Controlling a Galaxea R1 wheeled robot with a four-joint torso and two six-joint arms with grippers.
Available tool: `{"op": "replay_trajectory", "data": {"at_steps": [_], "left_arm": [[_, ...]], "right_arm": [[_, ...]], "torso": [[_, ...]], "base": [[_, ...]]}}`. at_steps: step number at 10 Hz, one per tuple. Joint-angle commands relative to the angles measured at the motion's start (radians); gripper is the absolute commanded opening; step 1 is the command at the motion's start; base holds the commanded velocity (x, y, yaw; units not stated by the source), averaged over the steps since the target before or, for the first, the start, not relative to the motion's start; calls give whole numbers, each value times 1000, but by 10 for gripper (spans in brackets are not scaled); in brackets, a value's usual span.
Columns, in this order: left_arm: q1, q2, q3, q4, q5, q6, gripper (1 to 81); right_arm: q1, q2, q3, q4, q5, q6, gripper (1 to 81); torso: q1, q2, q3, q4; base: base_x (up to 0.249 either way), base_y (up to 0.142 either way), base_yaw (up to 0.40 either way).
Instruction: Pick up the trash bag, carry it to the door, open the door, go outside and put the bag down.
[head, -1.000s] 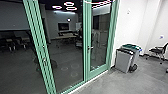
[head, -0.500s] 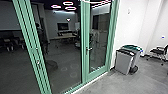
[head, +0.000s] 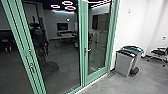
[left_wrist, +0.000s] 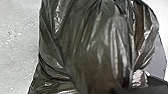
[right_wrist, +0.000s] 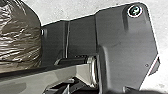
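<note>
Trash bag (left_wrist: 95, 50): big, dark, shiny, all wrinkly; close to the left gripper, and the right wrist sees part of it too
Left gripper: can't tell if it is spread or pinching
Right gripper: can't tell that either
Glass door (head: 85, 62): green frame, shut, out ahead of both hands
Door handle (head: 87, 50): shiny, ahead too
Bins (head: 123, 62): gray, ahead, toward the right-hand side
Chair (head: 160, 52): black, past the bins

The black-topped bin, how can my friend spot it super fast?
Find the green-framed door in the head view. To its right, by the white wall, stands the grey bin. It's the nearer of two, with a black top; the other bin has a green one.
</note>
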Motion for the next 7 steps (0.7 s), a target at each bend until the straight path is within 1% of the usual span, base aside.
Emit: {"op": "replay_trajectory", "data": {"at_steps": [1,7], "left_arm": [[-63,-4,-2,5,60,5,10],[-63,-4,-2,4,60,5,10]], "right_arm": [[44,8,4,1,-45,0,811],[41,10,4,-1,-43,-3,811]], "torso": [[0,0,0,0],[0,0,0,0]], "base": [[158,-68,0],[158,-69,0]]}}
